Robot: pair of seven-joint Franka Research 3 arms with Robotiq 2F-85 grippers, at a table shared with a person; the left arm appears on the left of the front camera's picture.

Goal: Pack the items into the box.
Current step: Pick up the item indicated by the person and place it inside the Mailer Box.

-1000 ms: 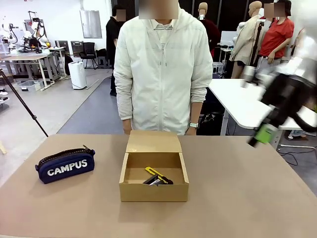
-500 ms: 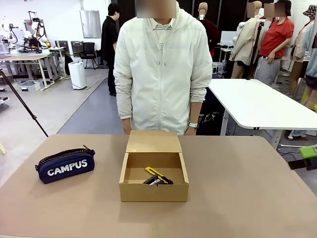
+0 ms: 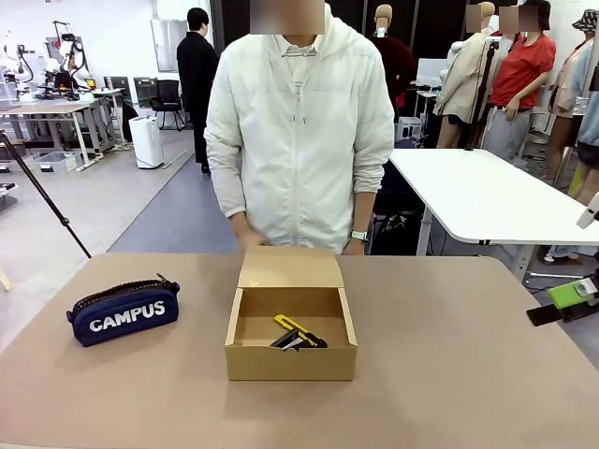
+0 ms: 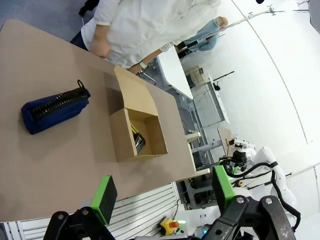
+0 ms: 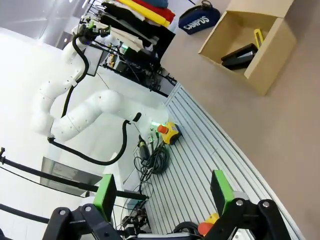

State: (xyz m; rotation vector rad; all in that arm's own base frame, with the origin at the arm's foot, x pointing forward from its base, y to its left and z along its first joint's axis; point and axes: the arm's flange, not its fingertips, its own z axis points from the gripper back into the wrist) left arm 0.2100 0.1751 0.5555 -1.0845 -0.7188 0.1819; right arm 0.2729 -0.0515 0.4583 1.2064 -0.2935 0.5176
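Nearest, on the robot's side of the box point(image 3: 290, 363): left gripper point(image 4: 163, 194), green pads spread wide, clasping nothing, touching nothing, hung high and well back from the box. Off to the box's right and well apart from it: right gripper point(image 5: 164, 195), likewise fully spread and empty.

On the box's floor, close to the front wall: black stapler point(image 5: 240, 56) lying flat, with the yellow-and-black utility knife point(image 3: 293, 326) just beside it, slanting toward the back wall. Left of the box, near but not touching: navy CAMPUS pouch point(image 3: 124, 312), zip upward, on the bare table point(image 3: 449, 374).

Behind the box: lid flap point(image 3: 290, 267) hinged back, open. Beyond the flap: person point(image 3: 299, 131) standing close, hands low behind it.

Judged as two of three items packed, with the pouch step not yet begun. Calls next for bringing the left gripper down over the pouch, pinching across its narrow width, lifting, carrying rightward and laying it lengthwise in the box over the tools, with little spare width to forgive a skewed drop.
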